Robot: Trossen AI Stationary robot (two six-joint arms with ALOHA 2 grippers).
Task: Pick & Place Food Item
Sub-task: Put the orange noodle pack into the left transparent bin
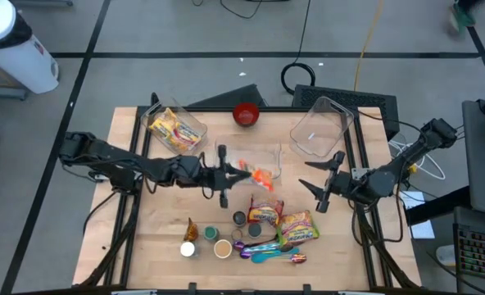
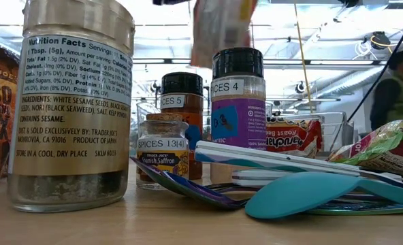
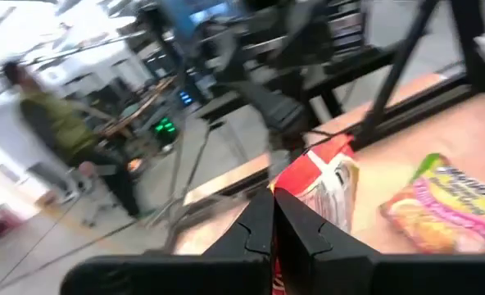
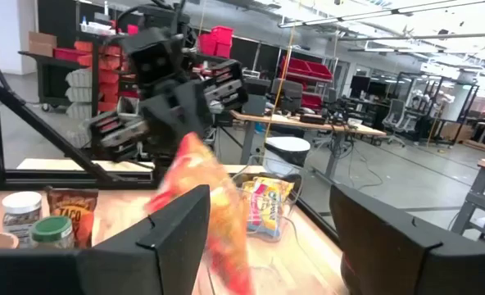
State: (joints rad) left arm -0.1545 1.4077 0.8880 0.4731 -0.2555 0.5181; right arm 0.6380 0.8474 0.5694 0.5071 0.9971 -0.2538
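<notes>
here the left gripper [image 1: 226, 174] hangs over the middle of the table [image 1: 144, 229], its fingers pinched shut on the top edge of an orange-and-red snack packet [image 1: 255, 174]; in the left wrist view the fingers [image 3: 259, 229] meet on the packet's red-and-white rim, so the bag dangles below them with its long axis roughly vertical. the packet hangs above the clear container [image 1: 259, 161] at table centre, on the side of the gripper that faces the right arm, and whether it touches the container's wall cannot be told. farther along that same line, well apart from the packet, the right gripper [image 1: 324, 182] stands with its jaws spread wide and holding nothing, pointed back toward the bag; its own wrist view shows the packet blurred between the two dark fingers, with the left arm behind it. the left arm is clearly the nearer one and the only one with a hold. my judgement: the coming move turns on carrying the bag over to the clear container that already holds packets and releasing it there.
</notes>
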